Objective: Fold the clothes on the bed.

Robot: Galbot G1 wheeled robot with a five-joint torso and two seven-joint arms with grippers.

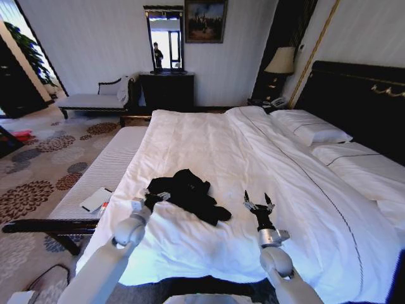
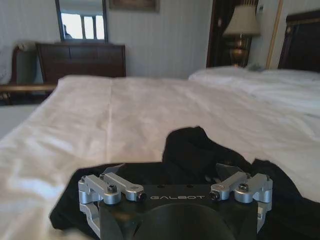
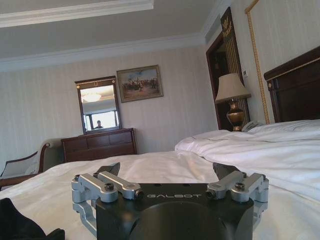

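One black T-shirt [image 1: 188, 194], one bed [image 1: 266, 164], two grippers

T-shirt [image 1: 188, 193]: matt black cloth, crumpled. Bed [image 1: 266, 164]: white cloth, lightly creased; headboard [image 1: 354, 104] dark glossy wood. Left gripper [image 2: 170, 172] and right gripper [image 3: 167, 172]: black fingers on brushed silver metal linkages, matt black bodies. Dresser [image 3: 99, 144]: dark polished wood.

2 white arms, silver wrists — black left claw [image 2: 176, 176], right claw [image 3: 169, 173] marked GALBOT, silver linkages.
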